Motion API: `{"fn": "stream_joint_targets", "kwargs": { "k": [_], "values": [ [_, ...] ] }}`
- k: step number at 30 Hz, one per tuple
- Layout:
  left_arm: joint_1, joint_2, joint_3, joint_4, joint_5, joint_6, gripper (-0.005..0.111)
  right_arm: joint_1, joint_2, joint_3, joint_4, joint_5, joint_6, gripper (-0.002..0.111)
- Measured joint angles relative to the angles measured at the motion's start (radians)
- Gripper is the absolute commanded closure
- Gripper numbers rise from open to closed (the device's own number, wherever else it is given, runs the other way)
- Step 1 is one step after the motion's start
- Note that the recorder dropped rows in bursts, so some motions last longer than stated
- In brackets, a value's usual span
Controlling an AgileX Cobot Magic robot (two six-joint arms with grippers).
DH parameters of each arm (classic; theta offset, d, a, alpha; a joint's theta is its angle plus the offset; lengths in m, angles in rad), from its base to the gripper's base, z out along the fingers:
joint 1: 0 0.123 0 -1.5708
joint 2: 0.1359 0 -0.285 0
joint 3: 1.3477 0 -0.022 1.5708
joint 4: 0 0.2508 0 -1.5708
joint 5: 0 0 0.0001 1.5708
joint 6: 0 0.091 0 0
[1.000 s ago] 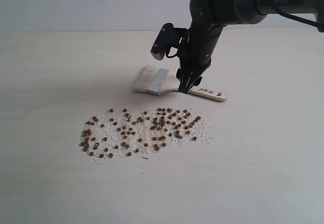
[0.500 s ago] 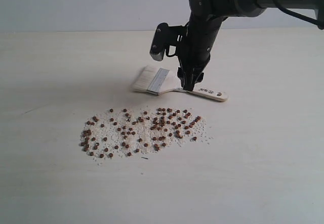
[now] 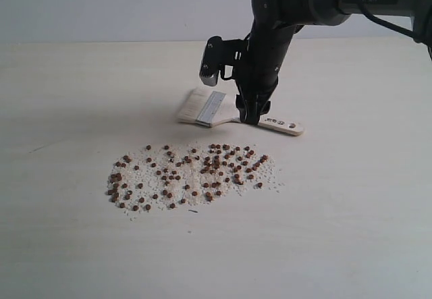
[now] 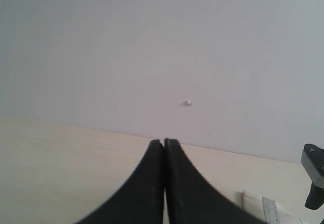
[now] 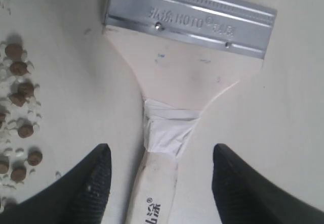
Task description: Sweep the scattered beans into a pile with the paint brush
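Over paint brush (image 3: 210,107) handle, right pincer (image 3: 250,117) hovering wide, jaws straddling, not yet gripping. Beans (image 3: 192,174) lying scattered near brush on tabletop (image 3: 81,96); sweeping not begun. Left pincer (image 4: 163,148) sitting closed, empty.

The paint brush (image 5: 177,77) lies flat on the table (image 5: 288,133), its taped handle between the two spread fingers (image 5: 93,183) of the right gripper (image 5: 161,158), touching neither. The beans (image 5: 20,88) lie beside, among white grains (image 5: 6,114).
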Motion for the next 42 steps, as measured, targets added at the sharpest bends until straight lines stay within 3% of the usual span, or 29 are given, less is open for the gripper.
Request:
{"fn": "stream_joint_targets", "kwargs": {
  "k": [21,42],
  "values": [
    [0.000,0.000,0.000,0.000,0.000,0.000,0.107,-0.058,0.006,0.000,0.191,-0.031,-0.062,0.053],
    [0.000,0.000,0.000,0.000,0.000,0.000,0.107,-0.058,0.035,0.000,0.119,-0.030,0.034,0.053]
  ]
}}
